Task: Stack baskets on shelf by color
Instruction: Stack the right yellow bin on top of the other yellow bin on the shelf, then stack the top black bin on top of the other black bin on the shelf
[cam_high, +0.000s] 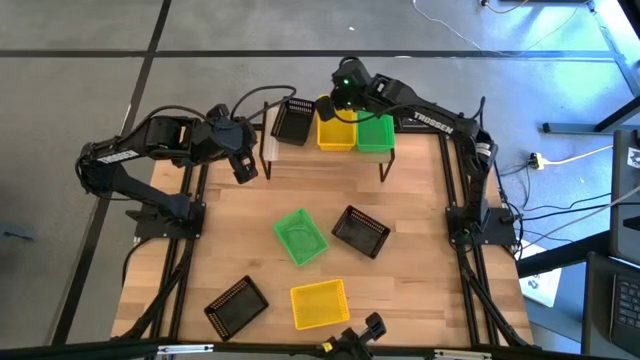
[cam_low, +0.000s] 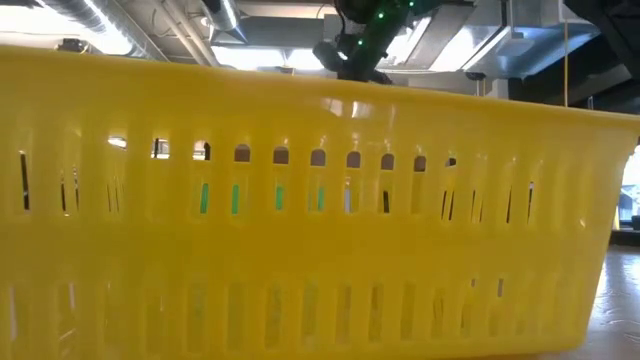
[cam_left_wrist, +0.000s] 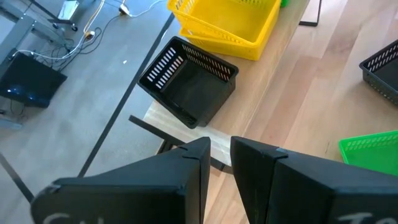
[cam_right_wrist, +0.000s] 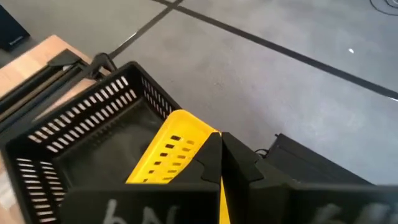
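- Currently, the left gripper (cam_high: 246, 167) is hovering beside the shelf (cam_high: 268, 148), fingers slightly apart, holding nothing.
- On the shelf, 1 black basket (cam_high: 293, 121), the yellow stack (cam_high: 336, 130) and 1 green basket (cam_high: 375, 133) are sitting in a row.
- The right gripper (cam_right_wrist: 219, 163) is pinching the yellow stack's rim, fingers together.
- Four baskets are lying loose on the table (cam_high: 420, 270).

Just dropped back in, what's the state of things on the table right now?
The right end effector is shut on the rim of a yellow basket on the shelf, between a black basket and a green basket. The left end effector waits beside the shelf. Four baskets still lie on the table.
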